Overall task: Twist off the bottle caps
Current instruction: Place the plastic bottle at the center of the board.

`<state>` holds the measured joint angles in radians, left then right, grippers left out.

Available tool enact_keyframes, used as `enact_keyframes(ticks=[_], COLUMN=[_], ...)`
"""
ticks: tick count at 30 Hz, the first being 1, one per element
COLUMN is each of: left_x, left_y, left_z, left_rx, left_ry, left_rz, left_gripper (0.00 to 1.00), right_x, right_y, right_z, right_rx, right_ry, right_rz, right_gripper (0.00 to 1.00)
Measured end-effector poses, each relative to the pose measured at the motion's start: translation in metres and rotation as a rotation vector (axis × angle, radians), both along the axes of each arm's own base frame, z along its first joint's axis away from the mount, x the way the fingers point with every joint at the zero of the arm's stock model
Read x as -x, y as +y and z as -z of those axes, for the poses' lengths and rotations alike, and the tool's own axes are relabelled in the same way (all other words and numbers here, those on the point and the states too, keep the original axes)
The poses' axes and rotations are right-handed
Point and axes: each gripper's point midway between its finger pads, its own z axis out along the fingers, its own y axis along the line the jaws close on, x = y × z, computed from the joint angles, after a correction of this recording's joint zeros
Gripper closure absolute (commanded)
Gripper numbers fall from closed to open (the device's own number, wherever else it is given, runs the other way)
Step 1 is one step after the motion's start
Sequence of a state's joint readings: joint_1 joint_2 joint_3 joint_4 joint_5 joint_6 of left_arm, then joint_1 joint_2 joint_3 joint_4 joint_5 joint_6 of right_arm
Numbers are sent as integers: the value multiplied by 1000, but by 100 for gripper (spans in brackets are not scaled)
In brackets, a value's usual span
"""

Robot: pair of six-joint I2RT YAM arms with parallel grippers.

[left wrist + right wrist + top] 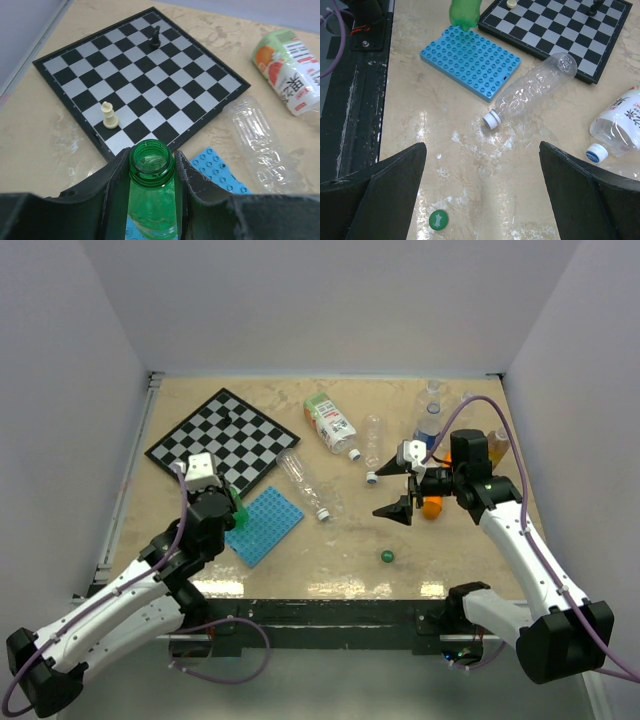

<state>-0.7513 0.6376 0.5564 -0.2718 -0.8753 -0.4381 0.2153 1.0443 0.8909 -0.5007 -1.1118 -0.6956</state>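
My left gripper (pixel 151 176) is shut on a green bottle (pixel 151 200) just below its neck; the neck stands open with no cap on it. From above, this bottle (pixel 234 504) stands at the edge of the blue studded plate (pixel 262 525). A loose green cap (pixel 438 219) lies on the table, also seen from above (pixel 387 556). My right gripper (pixel 482 165) hangs open over the bare table, the cap low and to its left. A clear bottle (pixel 535 85) lies on its side with a white cap (pixel 493 120) on. The labelled bottle (pixel 620 125) carries a blue-and-white cap (pixel 596 153).
A chessboard (pixel 222 440) at the back left holds a pale piece (pixel 109 116) and a black piece (pixel 156 36). Another clear bottle (pixel 373 445) lies mid-table. More bottles (pixel 430 420) stand at the back right, and an orange toy (pixel 431 506) lies by the right arm.
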Motion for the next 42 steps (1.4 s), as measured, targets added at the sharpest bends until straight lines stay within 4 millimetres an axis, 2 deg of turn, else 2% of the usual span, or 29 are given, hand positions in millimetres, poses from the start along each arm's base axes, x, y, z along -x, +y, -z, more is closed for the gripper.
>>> enact_keyframes(ticks=[4,9,17,24,31,42], left_x=[-2,-4,-4,-3,-4,-13], left_y=[11,31,60,72,88,92], left_z=[14,15,31,28,42,51], left_rx=[-14,15,-12,-9,-55,-147], left_ry=[43,24,41,6,-4,7], left_rz=[-76,-186,-317,-393,-474,-529], left_gripper=[100,100,100,100,100,100], right_x=[0,0,0,0,0,0], right_y=[0,0,0,0,0,0], right_z=[0,0,0,0,0,0], right_rx=[0,0,0,0,0,0], right_ry=[0,0,0,0,-1,0], right_rz=[0,1,1,1,0,0], right_gripper=[2,2,2,2,2,2])
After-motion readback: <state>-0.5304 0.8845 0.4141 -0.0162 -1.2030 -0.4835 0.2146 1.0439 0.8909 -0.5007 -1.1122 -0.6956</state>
